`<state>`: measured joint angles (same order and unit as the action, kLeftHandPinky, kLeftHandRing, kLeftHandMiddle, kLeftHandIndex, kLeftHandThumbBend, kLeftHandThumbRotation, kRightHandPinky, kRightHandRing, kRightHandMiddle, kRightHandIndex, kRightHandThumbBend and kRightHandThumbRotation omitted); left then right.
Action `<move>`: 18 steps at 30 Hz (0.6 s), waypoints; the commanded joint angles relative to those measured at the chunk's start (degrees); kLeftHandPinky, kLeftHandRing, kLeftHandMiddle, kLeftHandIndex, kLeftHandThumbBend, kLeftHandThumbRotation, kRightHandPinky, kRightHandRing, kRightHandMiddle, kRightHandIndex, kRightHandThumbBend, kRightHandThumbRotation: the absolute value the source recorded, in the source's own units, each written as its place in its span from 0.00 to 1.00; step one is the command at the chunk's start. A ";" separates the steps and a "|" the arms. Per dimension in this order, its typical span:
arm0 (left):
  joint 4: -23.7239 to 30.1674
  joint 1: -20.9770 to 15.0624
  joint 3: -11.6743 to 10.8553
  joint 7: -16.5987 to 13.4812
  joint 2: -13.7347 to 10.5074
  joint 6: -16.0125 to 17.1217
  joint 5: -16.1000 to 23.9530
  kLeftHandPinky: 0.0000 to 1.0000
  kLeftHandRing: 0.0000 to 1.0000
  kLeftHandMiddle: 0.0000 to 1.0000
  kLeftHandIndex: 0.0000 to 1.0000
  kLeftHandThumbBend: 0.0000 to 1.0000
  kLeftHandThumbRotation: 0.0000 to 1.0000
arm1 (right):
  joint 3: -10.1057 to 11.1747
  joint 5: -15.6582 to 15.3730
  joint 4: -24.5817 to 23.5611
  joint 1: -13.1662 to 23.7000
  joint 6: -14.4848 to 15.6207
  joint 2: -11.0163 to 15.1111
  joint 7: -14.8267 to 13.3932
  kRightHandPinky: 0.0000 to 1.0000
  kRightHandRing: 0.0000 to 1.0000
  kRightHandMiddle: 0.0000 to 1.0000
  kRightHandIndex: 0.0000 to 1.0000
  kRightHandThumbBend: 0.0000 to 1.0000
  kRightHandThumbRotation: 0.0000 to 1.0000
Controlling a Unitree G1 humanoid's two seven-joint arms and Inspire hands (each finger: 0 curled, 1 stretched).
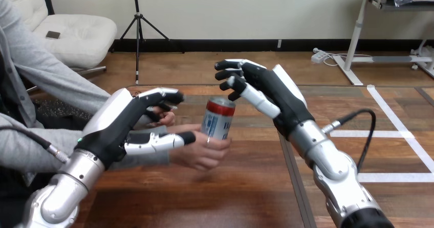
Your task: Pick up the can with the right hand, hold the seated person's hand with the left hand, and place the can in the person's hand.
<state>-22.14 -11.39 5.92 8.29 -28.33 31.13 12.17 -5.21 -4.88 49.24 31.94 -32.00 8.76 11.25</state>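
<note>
Red-topped can [219, 120] with a blue-and-white body stands upright and slightly tilted, just below the right hand [271, 92] and a little to the side towards the left hand [120, 123]. The can is off the wooden table [230, 197], held from below and around its lower part by the person's nearer hand [199, 154], whose fingers wrap its base. The right hand hangs over the can's top with its palm turned downward and its fingers [230, 77] loosely bent, closed round nothing; they sit above the rim and clear of it. Its thumb points up and to the left and ends above the can's top, though whether the tip touches the rim cannot be told. The silver right forearm [332, 169] runs back from that hand to the bottom edge. The left hand lies across from the can, on the far side of the person's nearer hand, with its white back facing up. It rests over the wrist behind that hand, touching or nearly touching it, and whether it actually grips the person cannot be told. The person's farther hand [165, 118] shows just under the front of the left hand, between it and the can, near the can but apart from it.
</note>
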 commanded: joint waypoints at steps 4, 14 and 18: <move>-3.84 -1.08 -2.76 0.89 4.94 5.43 -7.97 0.64 0.78 0.79 0.78 0.90 0.82 | 2.27 2.56 -5.12 -2.40 -3.47 0.69 0.84 0.65 0.74 0.76 0.75 1.00 0.93; -4.14 2.00 -4.21 3.95 9.70 7.60 -16.59 0.68 0.82 0.82 0.80 0.88 0.94 | 3.47 6.12 -8.64 -7.48 -5.32 0.64 3.57 0.68 0.77 0.77 0.75 0.96 0.98; -3.43 3.54 -4.94 5.68 11.96 6.64 -20.77 0.73 0.85 0.84 0.81 0.88 0.92 | 3.87 7.89 -10.37 -9.62 -5.00 0.42 4.97 0.69 0.78 0.78 0.77 0.96 1.00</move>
<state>-25.99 -8.93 3.32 12.60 -19.01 38.07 -4.12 -2.86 0.61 43.26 23.05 -35.62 9.09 14.97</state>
